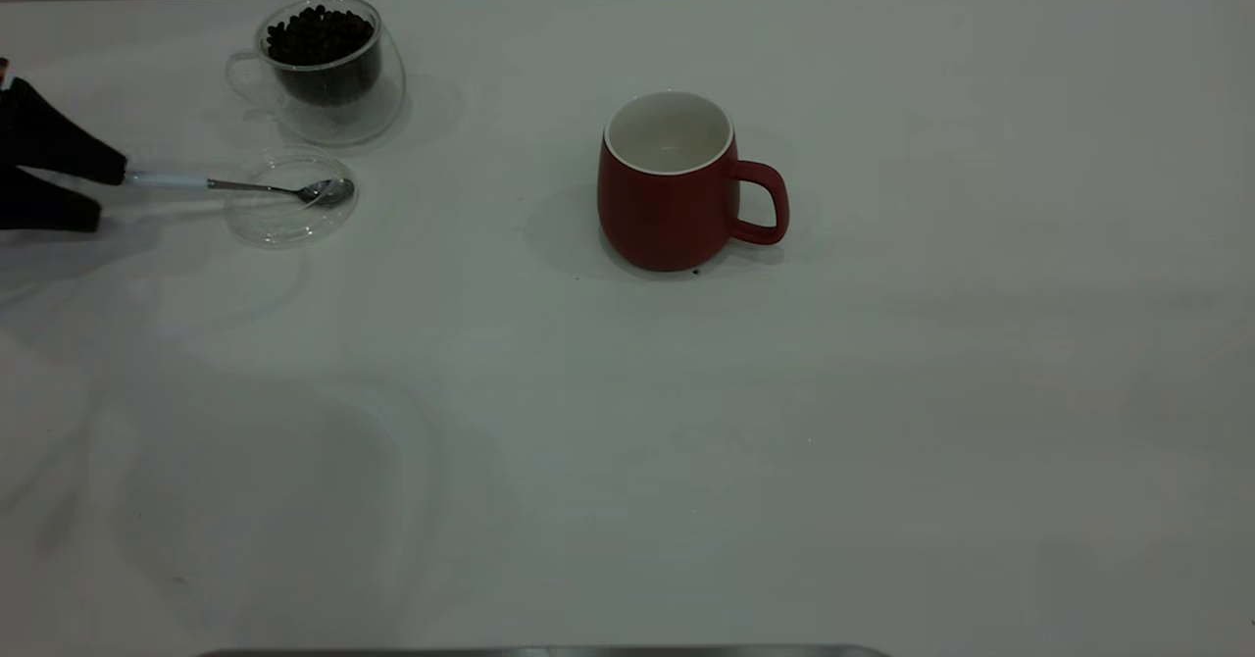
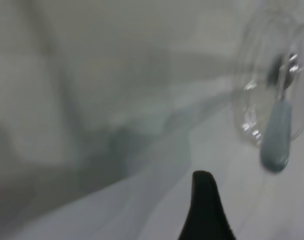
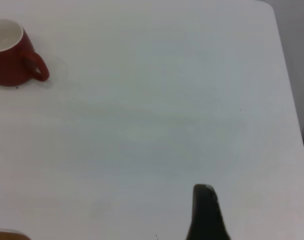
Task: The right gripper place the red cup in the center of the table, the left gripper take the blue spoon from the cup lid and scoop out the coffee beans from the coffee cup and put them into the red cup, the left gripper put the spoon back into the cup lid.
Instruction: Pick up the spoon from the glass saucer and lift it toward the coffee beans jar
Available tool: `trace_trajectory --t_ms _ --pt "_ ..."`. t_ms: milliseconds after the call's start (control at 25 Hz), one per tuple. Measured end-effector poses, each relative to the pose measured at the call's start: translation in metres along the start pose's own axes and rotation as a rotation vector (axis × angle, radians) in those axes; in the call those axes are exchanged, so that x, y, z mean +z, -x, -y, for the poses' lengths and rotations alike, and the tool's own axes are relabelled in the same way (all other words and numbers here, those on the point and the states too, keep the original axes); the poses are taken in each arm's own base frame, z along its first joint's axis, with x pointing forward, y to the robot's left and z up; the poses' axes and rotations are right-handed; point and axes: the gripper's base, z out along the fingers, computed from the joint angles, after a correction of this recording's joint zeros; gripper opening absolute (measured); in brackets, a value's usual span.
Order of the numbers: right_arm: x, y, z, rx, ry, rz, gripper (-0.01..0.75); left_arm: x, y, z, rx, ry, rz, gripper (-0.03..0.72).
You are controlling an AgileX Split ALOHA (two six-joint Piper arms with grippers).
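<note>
Spoon pickup is your step: black left gripper (image 1: 93, 191), jaws apart around the pale-blue-handled metal spoon (image 1: 245, 186) on the clear plastic lid (image 1: 284, 216) near the white table's (image 1: 627, 441) left edge; right gripper's (image 3: 206, 215) state, cannot tell.

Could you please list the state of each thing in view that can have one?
Red cup: upright, empty, mid-table, handle toward the right arm's side.
Coffee cup: upright, holding coffee beans.
Cup lid: flat on the table.
Blue spoon: bowl resting in the lid, handle pointing to the left gripper.
Left gripper: open, fingers either side of the handle's end.
Right gripper: away from the cup.
</note>
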Motion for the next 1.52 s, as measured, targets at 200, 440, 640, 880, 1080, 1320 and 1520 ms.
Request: trace_trajectory --t_ms 200,440,640,880,1080,1320,1520 --pt "0.0 0.0 0.0 0.0 0.0 0.0 0.546 0.006 0.001 -0.001 -0.013 -0.057 0.041 0.586" --pt "0.0 0.0 0.0 0.0 0.0 0.0 0.546 0.013 -0.003 -0.005 -0.038 -0.105 0.029 0.586" --pt "0.0 0.0 0.0 0.0 0.0 0.0 0.546 0.015 -0.003 -0.005 -0.049 -0.12 0.039 0.536" --pt "0.0 0.0 0.0 0.0 0.0 0.0 0.546 0.015 -0.002 -0.004 -0.052 -0.132 0.052 0.37" --pt "0.0 0.0 0.0 0.0 0.0 0.0 0.546 0.015 -0.002 -0.004 -0.042 -0.132 0.053 0.228" --pt "0.0 0.0 0.0 0.0 0.0 0.0 0.546 0.016 -0.002 -0.003 0.017 -0.135 0.053 0.164" --pt "0.0 0.0 0.0 0.0 0.0 0.0 0.546 0.016 -0.003 0.001 0.025 -0.17 0.037 0.13"
